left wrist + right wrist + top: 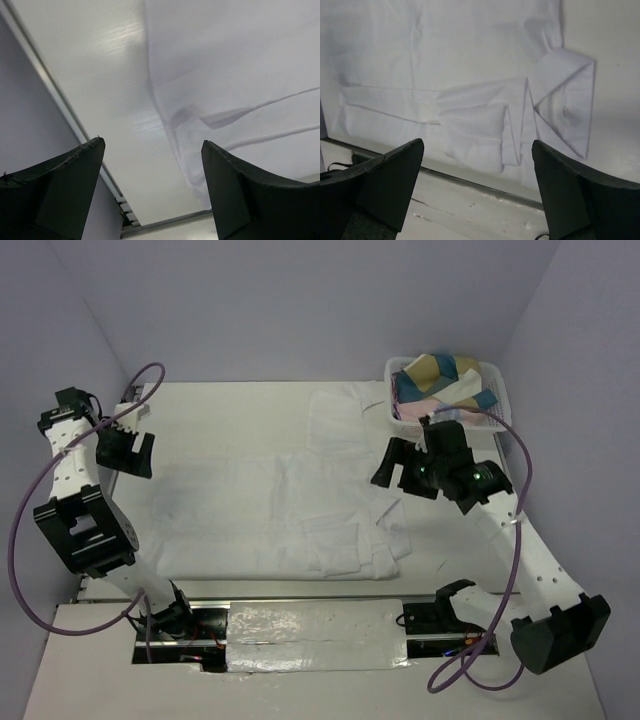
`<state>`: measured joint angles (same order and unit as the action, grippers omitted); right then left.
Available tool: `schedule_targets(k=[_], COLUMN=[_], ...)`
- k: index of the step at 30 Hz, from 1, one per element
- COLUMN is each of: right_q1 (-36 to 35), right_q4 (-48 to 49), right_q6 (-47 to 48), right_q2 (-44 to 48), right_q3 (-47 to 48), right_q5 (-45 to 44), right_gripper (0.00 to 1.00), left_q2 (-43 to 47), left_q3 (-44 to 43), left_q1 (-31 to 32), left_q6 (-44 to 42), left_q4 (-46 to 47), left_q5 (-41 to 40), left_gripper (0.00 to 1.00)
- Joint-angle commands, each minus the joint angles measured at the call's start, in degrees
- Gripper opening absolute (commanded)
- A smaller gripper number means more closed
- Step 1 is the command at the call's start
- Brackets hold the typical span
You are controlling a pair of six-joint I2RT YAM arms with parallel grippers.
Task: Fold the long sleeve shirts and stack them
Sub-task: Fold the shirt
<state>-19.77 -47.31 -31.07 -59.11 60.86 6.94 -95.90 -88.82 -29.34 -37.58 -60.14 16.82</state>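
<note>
A white long sleeve shirt (290, 505) lies spread flat across the middle of the table, its near right part folded into layered pleats (365, 540). More white cloth (345, 415) reaches back toward the basket. My left gripper (125, 452) hangs open above the table's left side, off the cloth. In the left wrist view the shirt's edge (235, 75) lies between the fingers of the open left gripper (152, 150). My right gripper (392, 465) hovers open over the shirt's right side. The right wrist view shows the shirt (470, 75) and a folded cuff (565, 100) beyond the empty right gripper (477, 150).
A white lattice basket (500, 390) holding coloured folded cloths (440, 375) stands at the back right corner. Purple cables loop off both arms. Grey walls close in the table on the left, back and right. A metal rail (300, 602) runs along the near edge.
</note>
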Motion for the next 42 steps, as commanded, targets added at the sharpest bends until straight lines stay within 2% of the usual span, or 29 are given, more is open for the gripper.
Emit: schedule_targets(k=[1, 2, 3, 4, 6, 7, 8, 9, 12, 13, 17, 19, 22, 28, 35, 39, 41, 42], right_q1=[0.52, 0.61, 0.61, 0.78, 0.87, 0.96, 0.96, 1.05, 1.14, 1.05, 0.35, -0.71, -1.41, -1.94, -2.99, -3.43, -3.96, -4.13], right_q4=[4.41, 4.77, 5.38, 6.69, 8.63, 9.16, 9.25, 9.17, 8.55, 7.94, 3.12, 0.56, -1.73, -1.73, -5.16, -5.42, -5.86, -5.95], right_q6=[5.14, 5.49, 6.1, 6.11, 5.41, 4.88, 4.62, 4.35, 3.83, 2.95, 1.1, 0.4, -0.83, -0.14, 4.44, 4.96, 5.66, 5.84], right_q2=[-7.05, -9.07, -13.44, -15.66, -21.99, -24.19, -28.73, -30.95, -41.14, -43.87, -60.22, -67.58, -75.06, -81.5, -86.34, -88.01, -89.15, -89.42], right_q3=[9.43, 11.63, 15.91, 17.78, 22.97, 24.55, 27.96, 29.91, 38.08, 40.37, 55.83, 64.59, 71.92, 74.4, 73.61, 73.17, 73.78, 73.61], right_q5=[4.74, 5.88, 6.68, 7.21, 7.39, 7.21, 5.56, 4.32, 0.1, -0.17, -0.52, -4.2, -7.81, -18.08, -22.5, -20.83, -20.3, -19.69], right_gripper=[0.94, 0.87, 0.72, 0.35, 0.11, 0.11, 0.28, 0.38, 0.57, 0.59, 0.64, 0.65, 0.68, 0.69, 0.72, 0.76, 0.77, 0.77], left_q2=[-2.09, -2.8, -3.5, -5.25, -8.51, -9.39, -10.87, -11.5, -13.96, -14.75, -19.93, -21.34, -25.11, -28.82, -26.45, -25.92, -26.62, -27.23], left_q3=[-3.63, -4.43, -5.57, -7.75, -10.66, -11.2, -11.2, -10.86, -9.63, -9.62, -10.24, -10.41, -11.2, -12.09, -2.69, -1.1, -2.06, -2.32], left_q1=[4.99, 6.48, 7.01, 7.45, 7.63, 7.72, 7.81, 7.9, 8.42, 8.34, 8.34, 8.34, 8.25, 8.34, 10.09, 10.62, 10.62, 10.62], left_q6=[4.0, 5.23, 5.94, 7.42, 9.1, 10.32, 10.86, 11.39, 12.97, 13.67, 15.34, 16.4, 17.98, 20.88, 20.44, 21.32, 21.24, 21.24], left_q4=[1.15, 1.69, 2.04, 2.48, 2.75, 3.62, 4.5, 5.72, 11.08, 11.97, 15.22, 16.63, 18.74, 19.71, 21.02, 22.17, 21.3, 21.12], left_q5=[2.78, 3.13, 3.74, 5.57, 7.6, 7.96, 8.05, 7.36, 5.6, 4.9, 2.87, 1.38, 1.63, 2.95, 8.38, 10.25, 10.43, 10.25], left_gripper=[0.92, 0.92, 0.92, 0.92, 0.91, 0.91, 0.91, 0.91, 0.92, 0.92, 0.93, 0.94, 0.94, 0.93, 0.89, 0.79, 0.71, 0.62])
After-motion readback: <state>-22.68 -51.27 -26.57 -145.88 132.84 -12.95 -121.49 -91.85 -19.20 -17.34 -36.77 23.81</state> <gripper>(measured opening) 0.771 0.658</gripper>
